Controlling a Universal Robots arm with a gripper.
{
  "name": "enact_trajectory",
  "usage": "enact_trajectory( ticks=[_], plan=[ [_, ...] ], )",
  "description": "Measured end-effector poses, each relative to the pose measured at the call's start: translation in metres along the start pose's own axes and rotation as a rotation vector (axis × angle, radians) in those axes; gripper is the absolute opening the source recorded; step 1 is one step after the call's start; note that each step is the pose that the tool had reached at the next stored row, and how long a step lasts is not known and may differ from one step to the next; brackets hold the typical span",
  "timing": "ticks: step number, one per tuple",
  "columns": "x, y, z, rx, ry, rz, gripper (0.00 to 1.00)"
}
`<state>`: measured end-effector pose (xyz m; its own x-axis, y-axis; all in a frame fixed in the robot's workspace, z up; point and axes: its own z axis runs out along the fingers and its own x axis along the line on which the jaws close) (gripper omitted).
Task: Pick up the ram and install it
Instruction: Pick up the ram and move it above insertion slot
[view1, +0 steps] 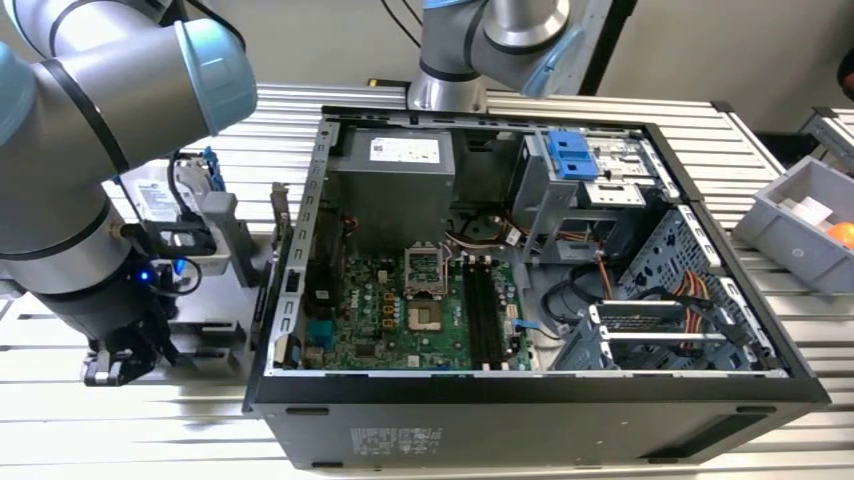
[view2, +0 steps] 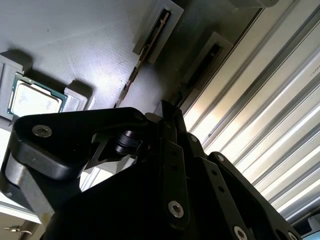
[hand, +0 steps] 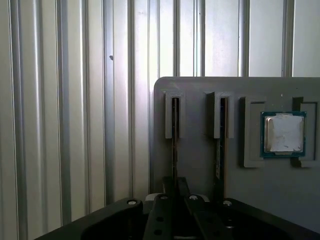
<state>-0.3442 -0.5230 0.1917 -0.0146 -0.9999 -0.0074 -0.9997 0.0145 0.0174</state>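
On the grey holder beside the computer case, the gripper sits over one upright ram stick; whether it has clamped cannot be told; a straight, square lift should free it cleanly

No text is proving readable. In the exterior view, a white label is sitting on the power supply at 12 o'clock, and a grey sticker on the computer case wall at 6 o'clock.
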Motion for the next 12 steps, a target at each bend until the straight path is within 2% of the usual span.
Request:
enact_trajectory(
  ticks=[7, 12],
  plan=[
    [-0.0001, 0.0, -0.0006, 0.0, -0.0001, 0.0, 0.0],
    [0.0, 0.0001, -0.0056, -0.0002, 0.0, 0.0, 0.0]
  ],
)
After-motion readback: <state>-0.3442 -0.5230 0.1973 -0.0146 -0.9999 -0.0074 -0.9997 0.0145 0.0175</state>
